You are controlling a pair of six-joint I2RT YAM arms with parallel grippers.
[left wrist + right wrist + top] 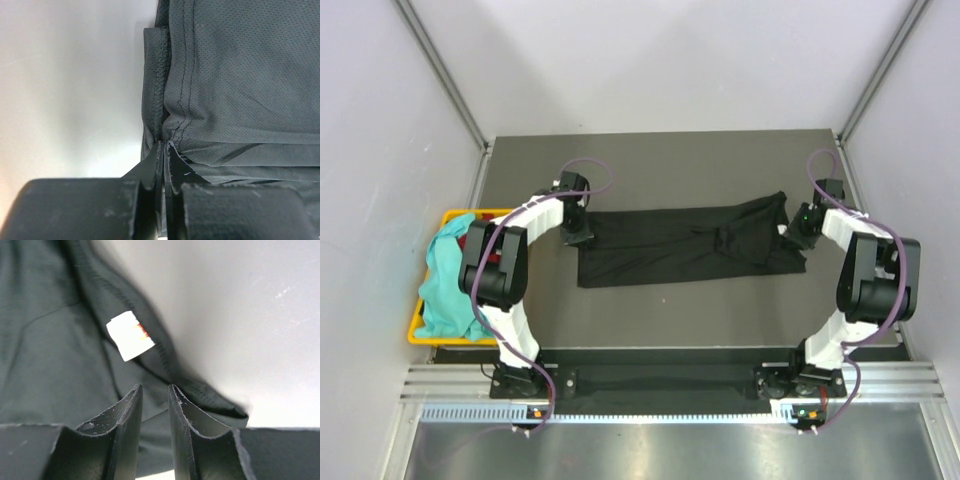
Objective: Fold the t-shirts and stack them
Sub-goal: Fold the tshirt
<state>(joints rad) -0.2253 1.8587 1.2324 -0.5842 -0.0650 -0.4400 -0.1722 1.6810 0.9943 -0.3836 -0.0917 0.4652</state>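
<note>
A black t-shirt (690,245) lies folded into a long band across the middle of the table. My left gripper (575,232) is at its left end. In the left wrist view this gripper (164,145) is shut, its tips pinching the stitched hem of the black t-shirt (240,75). My right gripper (800,228) is at the shirt's right end. The right wrist view shows its jaws (155,387) a narrow gap apart over the black cloth (45,340), just below the collar and the white neck label (130,335). A teal t-shirt (445,280) hangs in the basket.
A yellow plastic basket (415,335) sits on the table's near left corner beside the left arm. The dark table (670,320) is bounded by grey walls at the back and sides. Both arm bases stand on the rail at the near edge.
</note>
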